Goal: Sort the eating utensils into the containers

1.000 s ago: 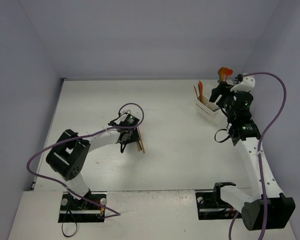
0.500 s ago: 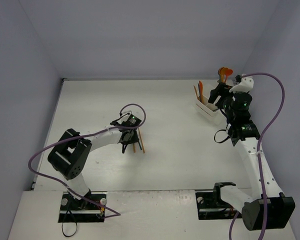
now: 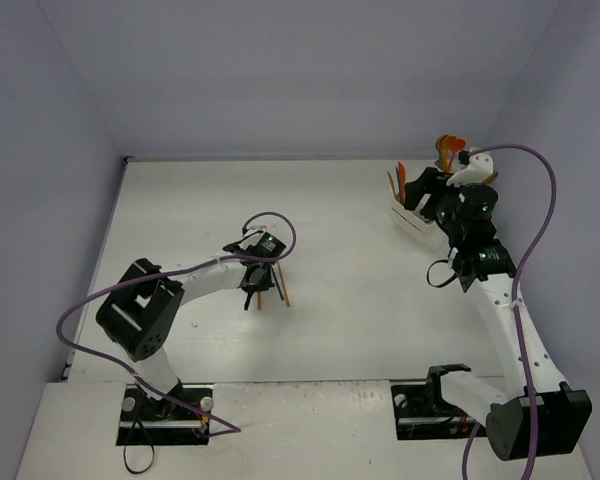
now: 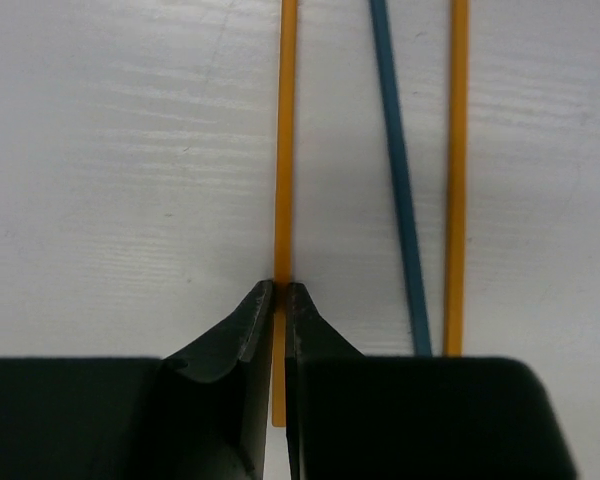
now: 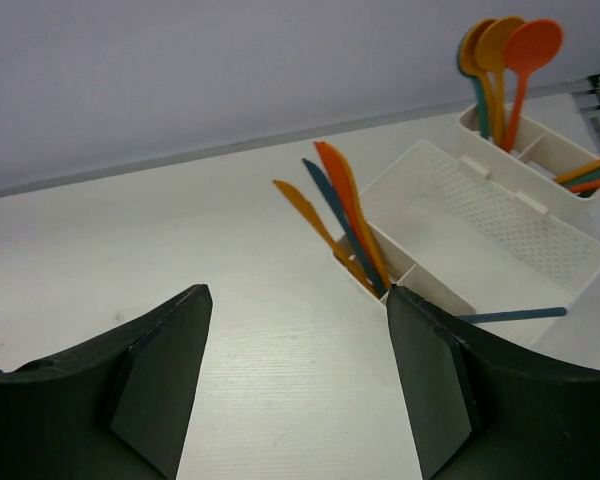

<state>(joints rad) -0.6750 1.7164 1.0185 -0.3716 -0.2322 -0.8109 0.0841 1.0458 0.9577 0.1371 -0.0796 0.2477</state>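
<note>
White surface, lilac walls. Left of its middle, the left end effector pinches the thin stem of an orange utensil lying flat, long axis running near edge to far edge. A blue utensil and second orange utensil lie alongside, unsorted. At the far right corner, bins already hold knives and spoons. The right end effector hangs spread, empty.

Bright, even, diffuse light from above; no glare. Faint soft shadows on table. My left wrist view: my fingers near-black, detail lost, edges slightly soft. Right wrist view sharp.
</note>
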